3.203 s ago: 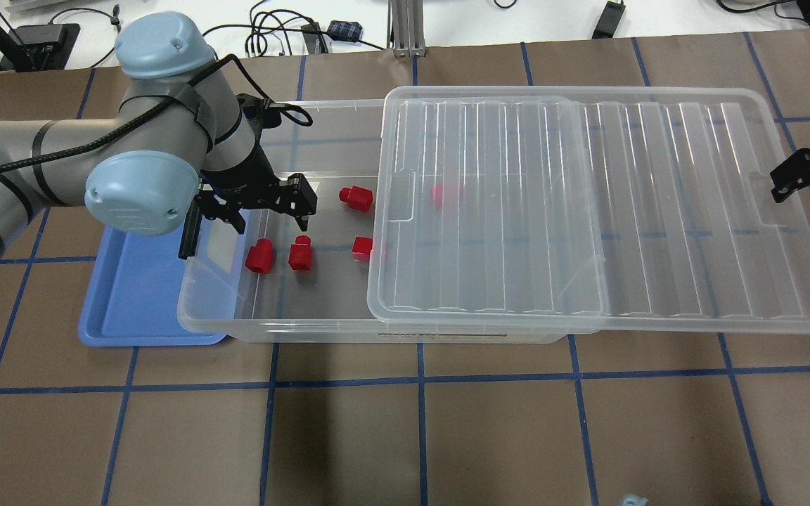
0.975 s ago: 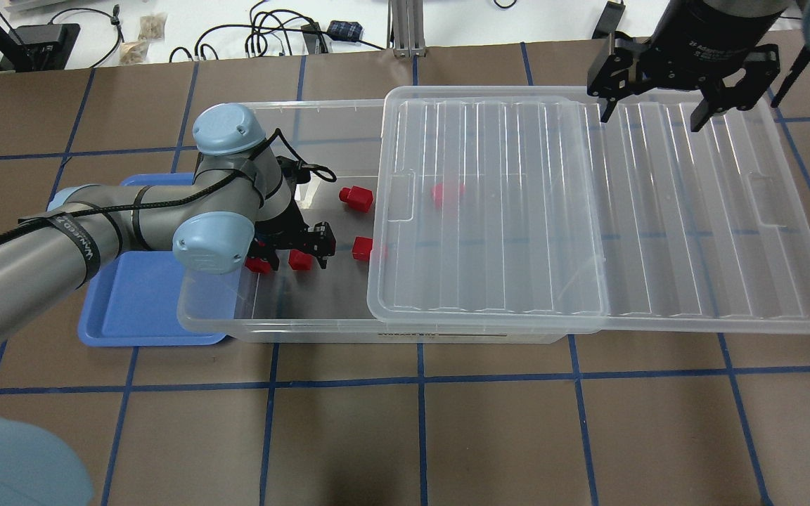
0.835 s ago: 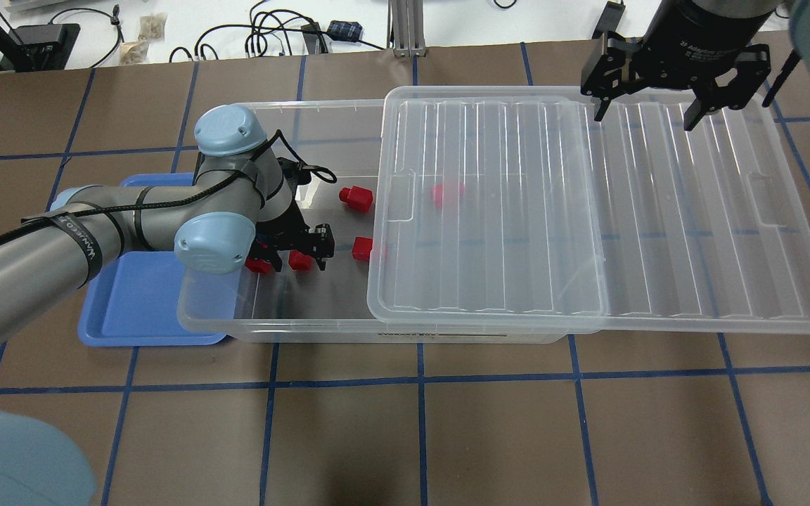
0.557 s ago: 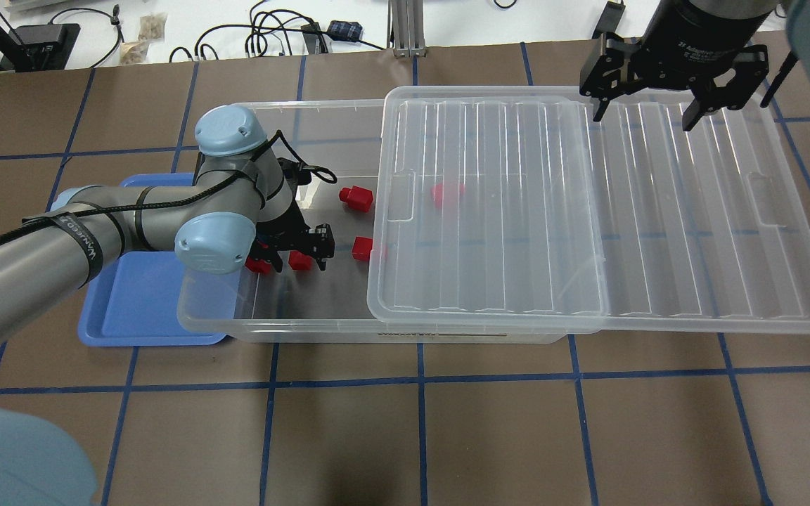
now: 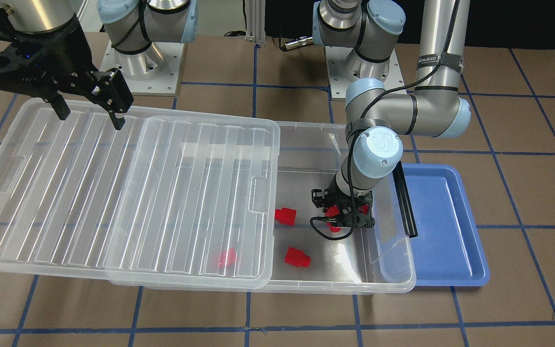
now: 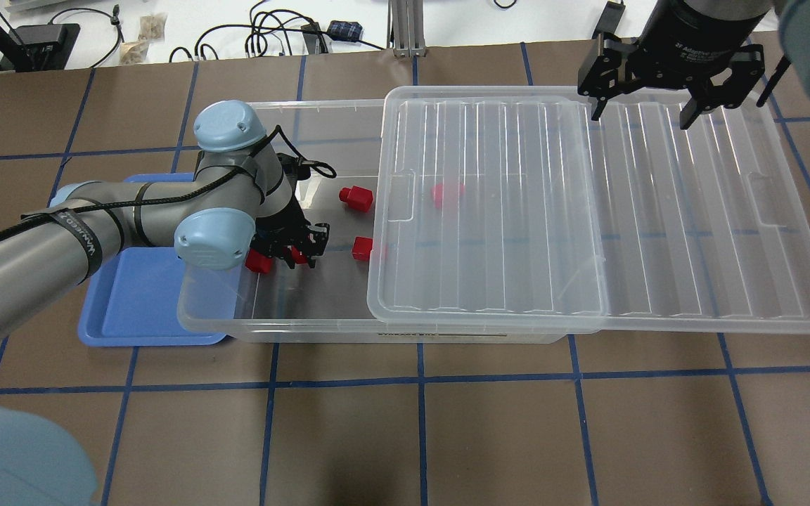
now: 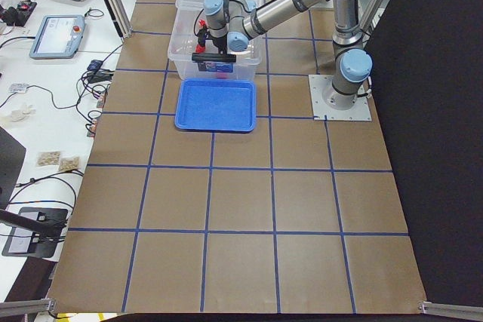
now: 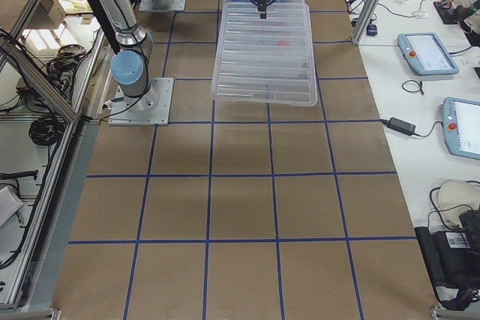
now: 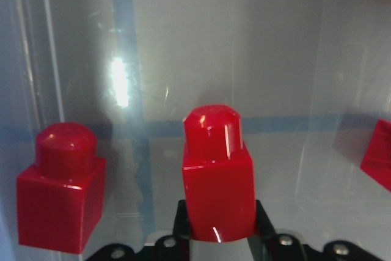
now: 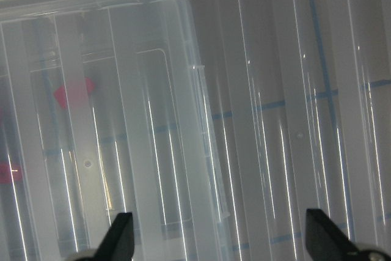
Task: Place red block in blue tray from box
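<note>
the left gripper (image 6: 297,254) is down inside the open end of the box (image 6: 306,330), its jaws drawn in on the red block (image 9: 218,191). the wrist view shows that block sitting square between the fingers, stub end pointing away from the camera. whether it is off the box floor cannot be told.

taking the overhead view as the clock face, a second block (image 6: 259,261) stands just beside the claw at 9 o'clock, not touching the held one. a third block (image 6: 361,248) lies at 3 o'clock by the lid's edge, and a fourth (image 6: 356,198) at 1 o'clock. a fifth (image 6: 447,193) shows blurred under the lid (image 6: 658,211), which is slid half off toward 3 o'clock. the blue tray (image 6: 131,302) lies at 9 o'clock outside the box, partly tucked under its rim.

the right gripper (image 6: 643,116) hangs well apart at 2 o'clock, over the lid's far edge, jaws spread and holding nothing.

the step in hand looks like the grasp itself. the next move likely calls for a straight lift, high enough to clear the neighbour block and the box wall, then a carry toward 9 o'clock over the tray.
</note>
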Controlling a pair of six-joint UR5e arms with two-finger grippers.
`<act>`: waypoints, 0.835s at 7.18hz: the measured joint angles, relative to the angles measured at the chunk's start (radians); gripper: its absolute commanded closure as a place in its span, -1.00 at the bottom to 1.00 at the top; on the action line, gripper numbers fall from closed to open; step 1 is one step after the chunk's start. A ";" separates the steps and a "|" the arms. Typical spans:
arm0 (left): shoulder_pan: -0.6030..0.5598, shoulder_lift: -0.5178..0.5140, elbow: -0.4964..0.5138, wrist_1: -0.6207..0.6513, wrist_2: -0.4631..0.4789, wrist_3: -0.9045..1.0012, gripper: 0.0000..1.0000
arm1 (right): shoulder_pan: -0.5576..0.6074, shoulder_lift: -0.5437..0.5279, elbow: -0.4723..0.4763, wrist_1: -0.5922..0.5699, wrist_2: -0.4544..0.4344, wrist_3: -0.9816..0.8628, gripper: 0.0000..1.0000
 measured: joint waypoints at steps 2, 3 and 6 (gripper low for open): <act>-0.002 0.036 0.073 -0.044 0.009 -0.074 1.00 | 0.000 0.000 0.000 -0.001 -0.001 0.000 -1.00; -0.003 0.060 0.116 -0.098 0.019 -0.098 1.00 | 0.000 0.000 0.000 -0.001 -0.001 0.000 -1.00; 0.007 0.137 0.275 -0.295 0.030 -0.120 1.00 | 0.000 0.000 0.000 -0.001 -0.001 0.000 -1.00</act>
